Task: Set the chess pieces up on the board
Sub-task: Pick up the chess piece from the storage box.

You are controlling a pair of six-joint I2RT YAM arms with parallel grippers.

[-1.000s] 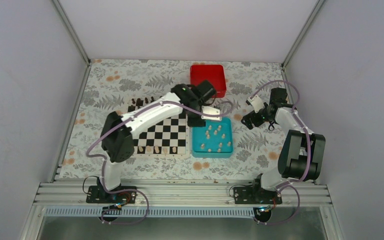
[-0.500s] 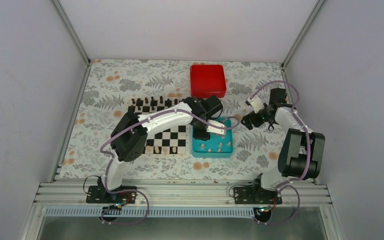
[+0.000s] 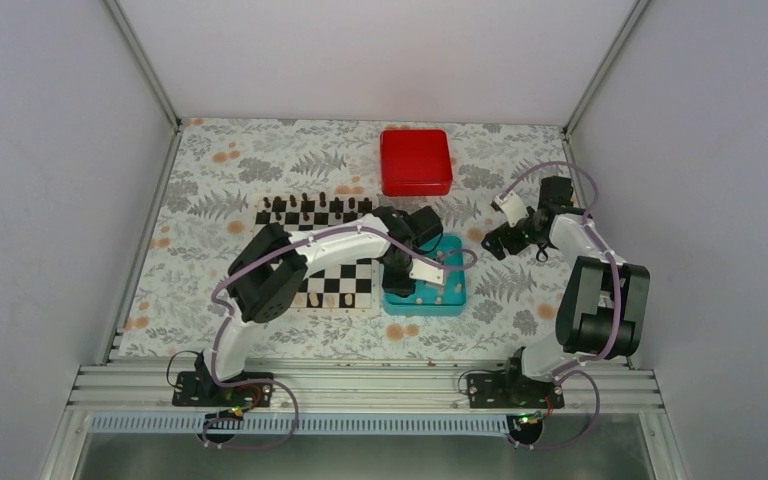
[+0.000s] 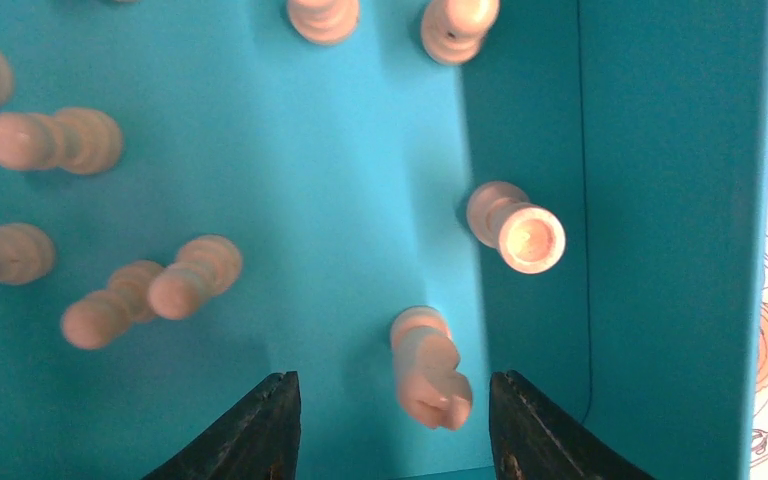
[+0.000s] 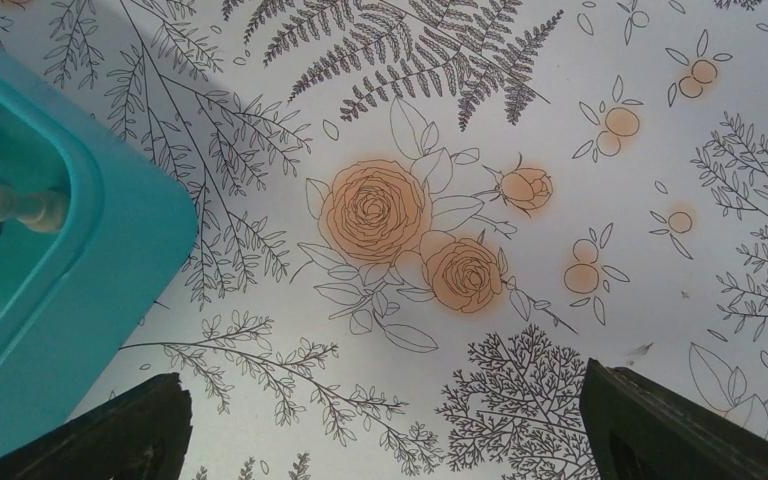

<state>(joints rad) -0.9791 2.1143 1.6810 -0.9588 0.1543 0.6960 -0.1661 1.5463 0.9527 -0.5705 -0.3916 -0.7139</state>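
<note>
**Left arm lowered into the teal tray, fingers spread beside a cream piece**

Over the last second the left arm has folded forward. Its left end effector [image 3: 400, 274] has moved from the upper edge of the shallow teal plastic tray [image 3: 452, 301] down over the tray's left half, while the right arm has stayed where it was.

In the left wrist view the left end effector [image 4: 395, 432] is open, with its two dark fingers [image 4: 260, 425] at the bottom of the frame. One of the pale cream wooden-looking chess pieces [image 4: 428, 370] stands between them, nearer the right finger and touching neither. Another cream piece [image 4: 516, 226] stands just above it, beside the tray's right wall [image 4: 660, 200]. More are scattered toward the upper left of that frame.

In the overhead view the flat black-and-white chequered board [image 3: 345, 280] with its pale border lies just left of the tray, partly hidden by the arm. A few cream pieces [image 3: 322, 298] stand along the board's lower edge. A row of dark brown chessmen [image 3: 310, 207] stands along its upper edge. A square red box [image 3: 415, 160] sits above the tray, well apart from it.

The right end effector [image 3: 496, 243] hangs to the right of the tray. In the right wrist view the right end effector [image 5: 405, 430] is wide open and grips nothing. Below it is the floral-printed surface [image 5: 380, 215], with a corner of the tray [image 5: 110, 220] at the left of the frame
</note>
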